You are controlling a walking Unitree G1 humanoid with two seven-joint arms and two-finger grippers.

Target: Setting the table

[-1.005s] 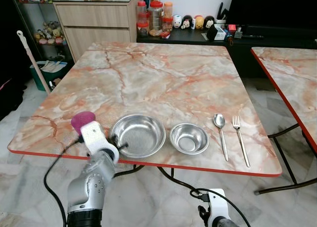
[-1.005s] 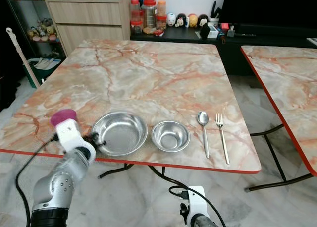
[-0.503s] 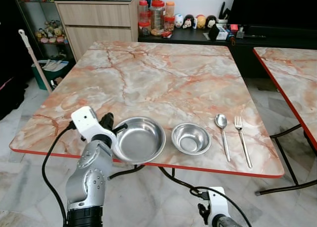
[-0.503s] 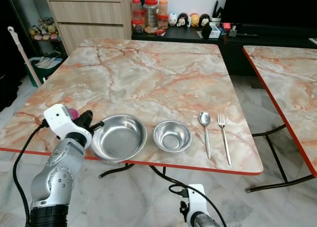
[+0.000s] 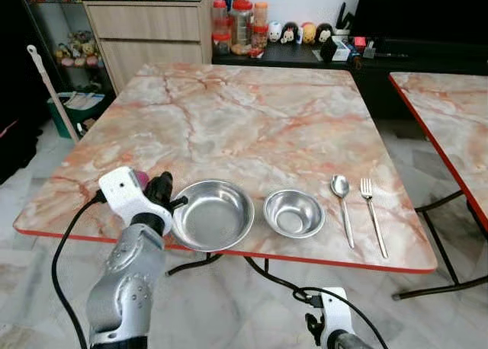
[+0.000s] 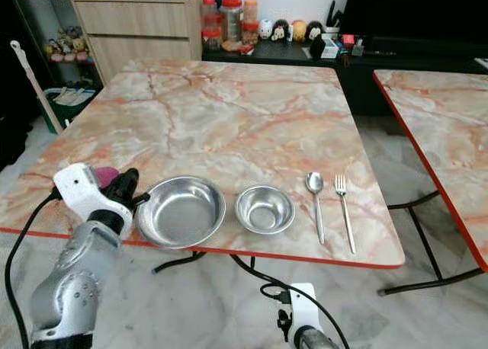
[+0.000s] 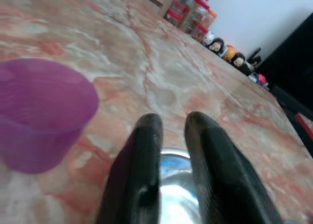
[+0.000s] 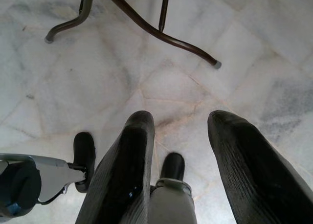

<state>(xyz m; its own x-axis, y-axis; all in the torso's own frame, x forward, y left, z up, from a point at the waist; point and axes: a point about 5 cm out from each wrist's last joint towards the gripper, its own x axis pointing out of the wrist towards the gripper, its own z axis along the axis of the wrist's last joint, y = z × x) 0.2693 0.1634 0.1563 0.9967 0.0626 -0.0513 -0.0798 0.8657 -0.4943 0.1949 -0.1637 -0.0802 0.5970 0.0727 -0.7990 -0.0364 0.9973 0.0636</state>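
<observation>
Left gripper (image 7: 171, 123) fingers nearly closed, empty, at large bowl (image 5: 213, 214) rim beside purple cup (image 7: 41, 111), near table (image 5: 252, 120) edge

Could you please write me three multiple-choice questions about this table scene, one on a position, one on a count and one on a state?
1. What lies at the right end of the row on the table?
A. the fork
B. the purple cup
C. the large bowl

2. How many metal bowls are on the table?
A. one
B. two
C. four

3. What is the left gripper doing?
A. gripping the spoon
B. hanging beside the floor
C. hovering empty over the large bowl's rim

Answers:
1. A, the fork lies right of the spoon.
2. B, a large bowl and a small bowl.
3. C, the left gripper has its jaws empty above that rim, beside the purple cup.
</observation>
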